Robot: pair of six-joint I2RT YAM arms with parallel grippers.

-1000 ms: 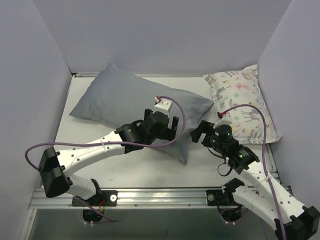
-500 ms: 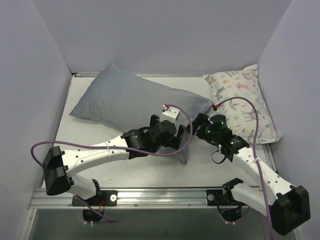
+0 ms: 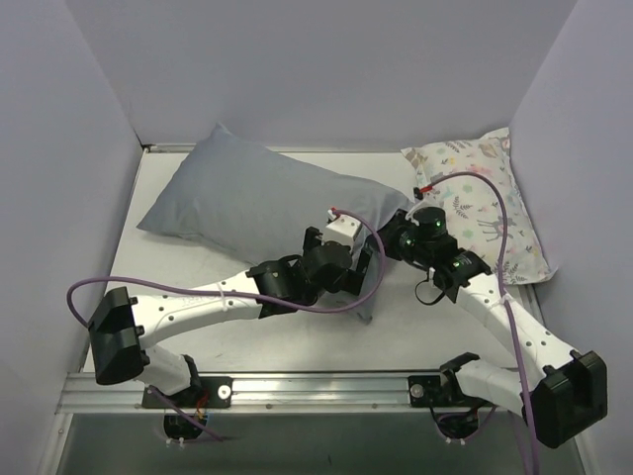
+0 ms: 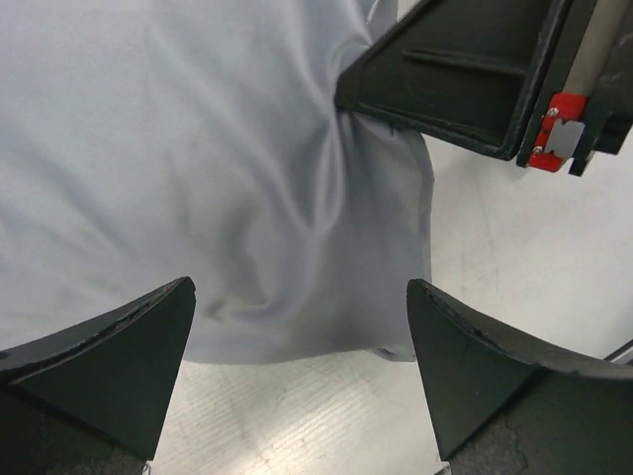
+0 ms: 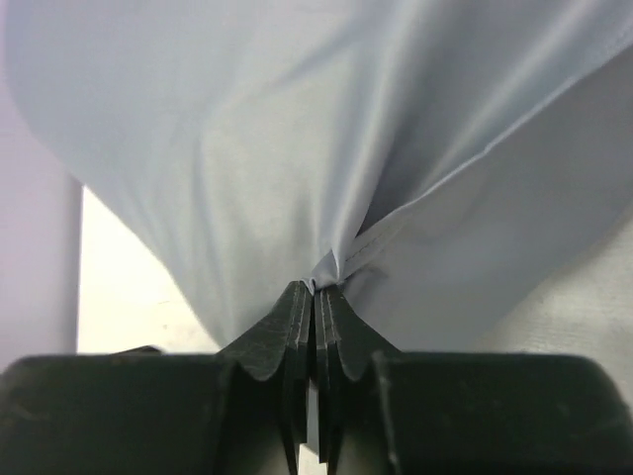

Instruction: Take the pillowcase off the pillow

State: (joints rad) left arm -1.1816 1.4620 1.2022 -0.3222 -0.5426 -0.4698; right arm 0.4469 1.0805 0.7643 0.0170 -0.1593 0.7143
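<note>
The pillow is inside the grey pillowcase [image 3: 247, 198], lying across the back left of the table; its own fabric is hidden. My right gripper [image 3: 392, 240] is at the case's right end, shut on a bunched fold of the stitched hem [image 5: 346, 259], and the fabric fans upward from the jaws [image 5: 315, 289]. My left gripper [image 3: 360, 269] hovers open over the case's near right corner [image 4: 396, 327], its fingers [image 4: 119, 346] spread wide with nothing between them. The right gripper's black finger [image 4: 465, 69] shows at the top of the left wrist view, pressed into the grey cloth [image 4: 227, 178].
A smaller white pillow printed with pastel animals [image 3: 480, 203] lies at the back right, just beyond the right arm. Pale walls close in the table on the left, back and right. A metal rail [image 3: 316, 388] runs along the near edge.
My right gripper has swung left to the pillowcase's right end and shut on its hem. My left gripper has shifted right along the case's near edge, still open.
</note>
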